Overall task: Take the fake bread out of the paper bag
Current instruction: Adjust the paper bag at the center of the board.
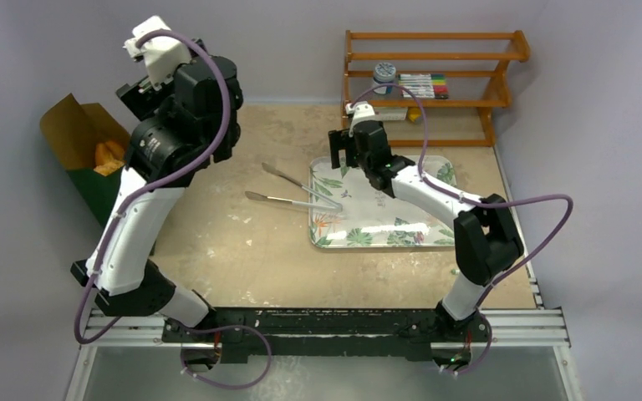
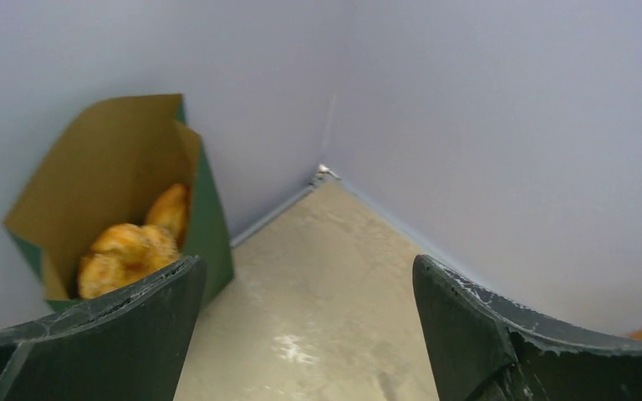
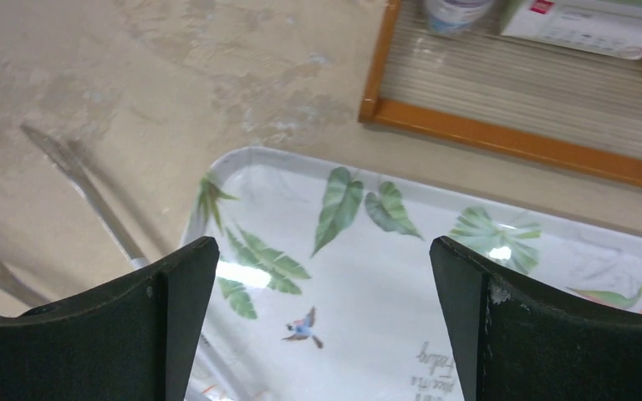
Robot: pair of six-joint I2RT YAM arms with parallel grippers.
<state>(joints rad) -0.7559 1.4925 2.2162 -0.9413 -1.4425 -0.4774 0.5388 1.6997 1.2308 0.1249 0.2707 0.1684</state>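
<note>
The paper bag [image 1: 78, 138], dark green outside and brown inside, stands open at the table's far left against the wall. Golden-orange fake bread [image 1: 109, 157] lies inside it. In the left wrist view the paper bag [image 2: 211, 219] is at the left, with several pieces of fake bread [image 2: 129, 249] in its mouth. My left gripper [image 2: 305, 280] [image 1: 136, 93] is open and empty, raised above the table to the right of the bag. My right gripper [image 3: 324, 251] is open and empty, hovering over the far left part of a leaf-print tray [image 1: 341, 149].
The white leaf-print tray [image 1: 384, 236] lies right of centre; its rim [image 3: 242, 155] shows in the right wrist view. Metal tongs [image 1: 292, 188] lie at its left edge. A wooden shelf [image 1: 435, 57] at the back right holds a jar [image 1: 384, 77] and a marker box [image 1: 424, 85].
</note>
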